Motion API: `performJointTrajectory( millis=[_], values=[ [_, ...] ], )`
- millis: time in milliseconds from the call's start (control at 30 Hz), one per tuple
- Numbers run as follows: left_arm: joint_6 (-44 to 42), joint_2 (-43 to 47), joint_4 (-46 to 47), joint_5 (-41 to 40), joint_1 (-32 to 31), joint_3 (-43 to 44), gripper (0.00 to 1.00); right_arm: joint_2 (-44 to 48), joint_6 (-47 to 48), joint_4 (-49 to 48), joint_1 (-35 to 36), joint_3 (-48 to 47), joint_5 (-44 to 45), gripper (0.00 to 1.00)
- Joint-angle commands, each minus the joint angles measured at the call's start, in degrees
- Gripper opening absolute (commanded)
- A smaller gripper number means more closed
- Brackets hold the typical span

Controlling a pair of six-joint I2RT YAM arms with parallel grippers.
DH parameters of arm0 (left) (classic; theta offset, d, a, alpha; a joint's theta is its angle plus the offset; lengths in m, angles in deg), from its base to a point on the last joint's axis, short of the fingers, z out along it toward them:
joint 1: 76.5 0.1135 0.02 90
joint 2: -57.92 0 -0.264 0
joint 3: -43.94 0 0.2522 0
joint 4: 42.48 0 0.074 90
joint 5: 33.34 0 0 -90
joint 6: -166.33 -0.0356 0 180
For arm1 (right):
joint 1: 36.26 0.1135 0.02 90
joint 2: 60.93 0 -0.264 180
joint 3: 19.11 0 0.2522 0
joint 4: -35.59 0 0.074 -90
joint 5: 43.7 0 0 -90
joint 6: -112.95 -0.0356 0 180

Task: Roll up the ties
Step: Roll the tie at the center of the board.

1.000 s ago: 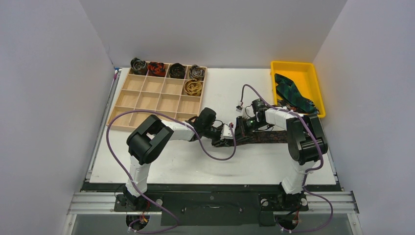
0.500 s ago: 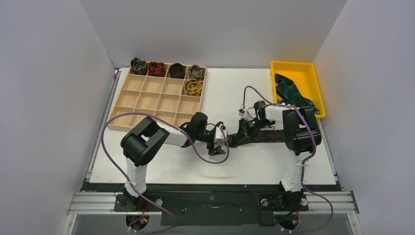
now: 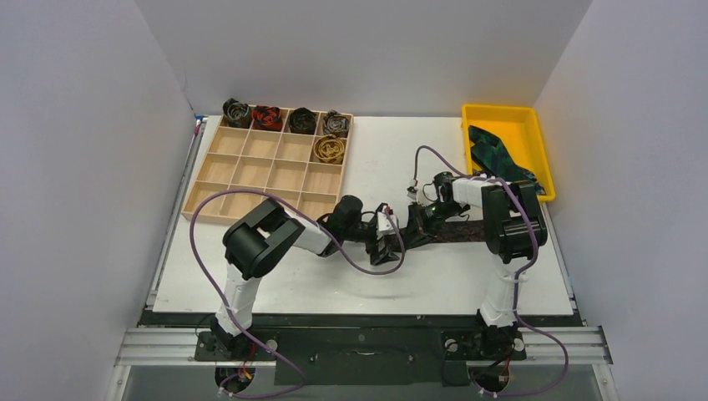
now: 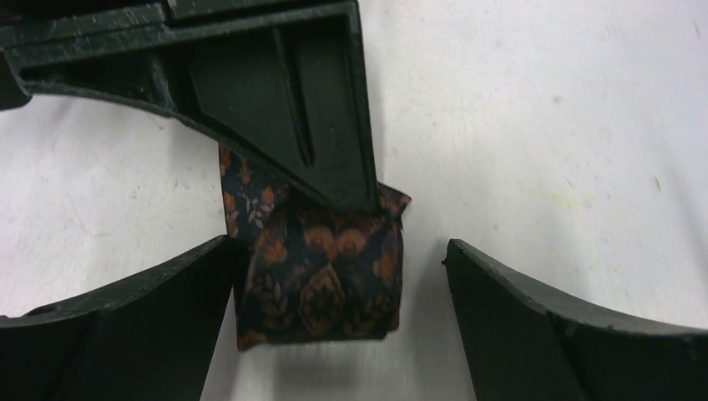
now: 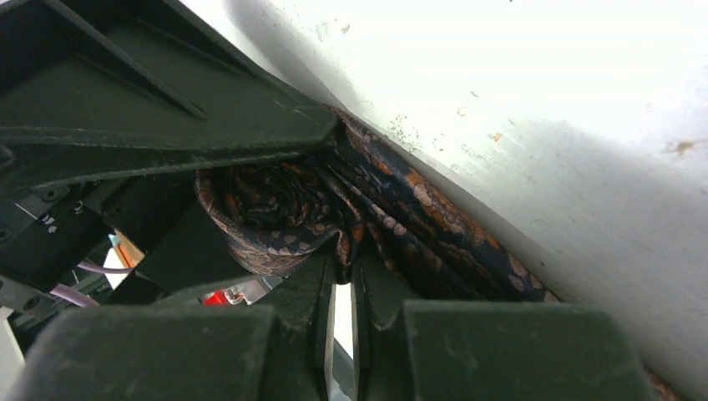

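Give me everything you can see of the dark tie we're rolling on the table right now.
The dark tie is soft, woven-looking fabric, navy-black with orange-brown leaf and medallion motifs. Its left end is wound into a small loose coil; the rest lies flat on the white table, running right. The right pincer, almost shut, appears to pinch the coil. The left pincer stands open around it, one finger against the coil, the other apart.
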Motion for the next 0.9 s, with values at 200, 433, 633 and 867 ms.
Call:
performJointTrajectory(
  millis=[200,433,633,867],
  values=[
    [-5.3,-7.4,-11.6,-1.7,-1.2,4.8,0.74,1.4,6.7,0.3,1.1,0.7,11.8,0.00],
    [-12.6,-5.8,-22.1,5.3,-1.3,3.1,0.43,6.1,6.4,2.4,2.4,-0.6,8.3,0.00],
    [-14.9,-4.6,-26.3,8.1,-0.9,3.2,0.35,5.9,7.6,3.4,2.8,-1.7,10.2,0.00],
    [-1.7,-0.8,-9.7,1.0,0.5,-0.7,0.79,2.1,9.0,4.0,3.0,-1.5,11.4,0.00]
  ],
)
